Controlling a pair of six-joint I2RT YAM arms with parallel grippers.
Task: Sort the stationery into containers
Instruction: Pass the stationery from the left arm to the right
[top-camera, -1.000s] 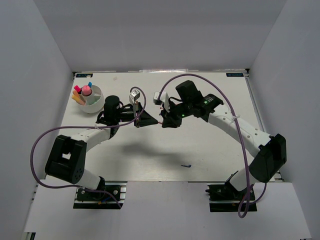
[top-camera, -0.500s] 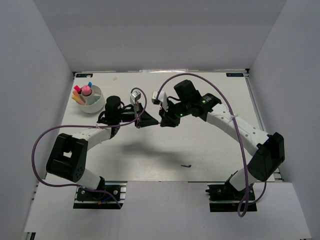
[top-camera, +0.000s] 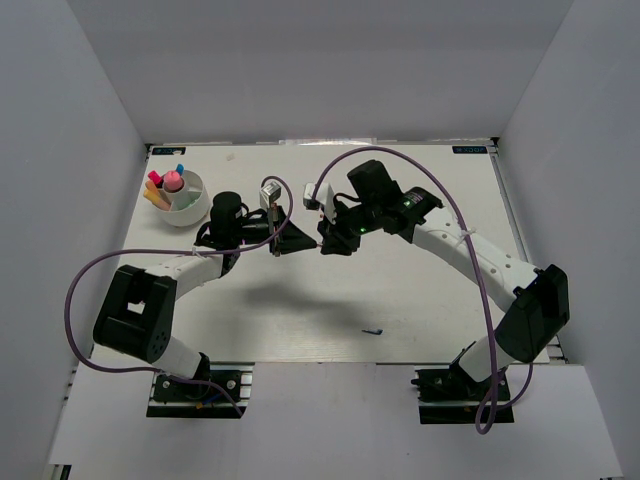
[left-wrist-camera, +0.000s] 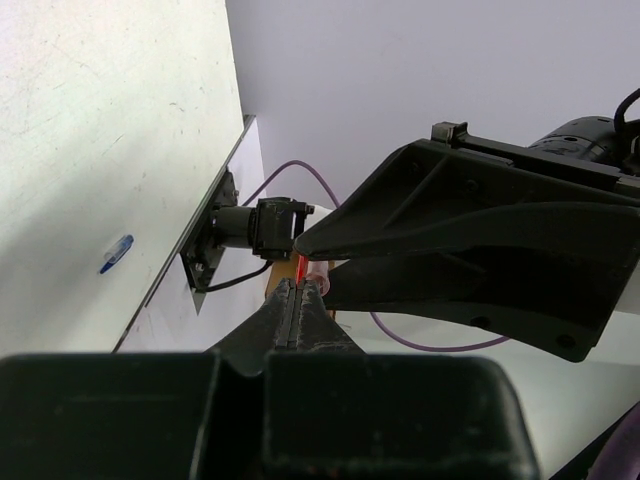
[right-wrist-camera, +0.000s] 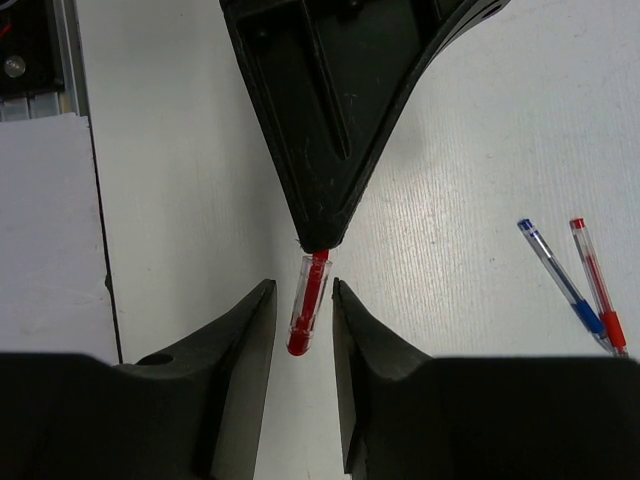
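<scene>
- Top view: left gripper (top-camera: 306, 245) and right gripper (top-camera: 326, 245) meet tip to tip above mid-table. They're well right of the low round white bowl with dividers (top-camera: 192, 214), which holds pink, orange and blue pieces. I can't make out the pen between the tips from here. A small blue scrap (top-camera: 373, 331) lies on the near side of the table.
- Left wrist view: left gripper (left-wrist-camera: 298, 290) is clenched flat on one end of a short red pen with a clear barrel (left-wrist-camera: 301, 267). Only a sliver of red shows past its tips. Right gripper (left-wrist-camera: 314, 270) sits just beyond, a finger on each side.
- Right wrist view: the red pen (right-wrist-camera: 306, 300) sticks out of the left gripper (right-wrist-camera: 318, 238), held clear of the table. It lies between the fingers (right-wrist-camera: 250, 335) of the right gripper (right-wrist-camera: 302, 290). Those jaws stand apart with a thin gap each side, grasping nothing.
- Same view: a thin blue-tipped pen (right-wrist-camera: 558, 280) and a thin red-tipped pen (right-wrist-camera: 596, 295) lie side by side on the table below, unsorted.
- Handling, my read: light and stiff, with a smooth plastic barrel. It's probably slippery and apt to pivot if pinched at one end only. I'd take it mid-barrel, pads square across its width.
- Look: clear tube over a red core, with a rounded red free end.
</scene>
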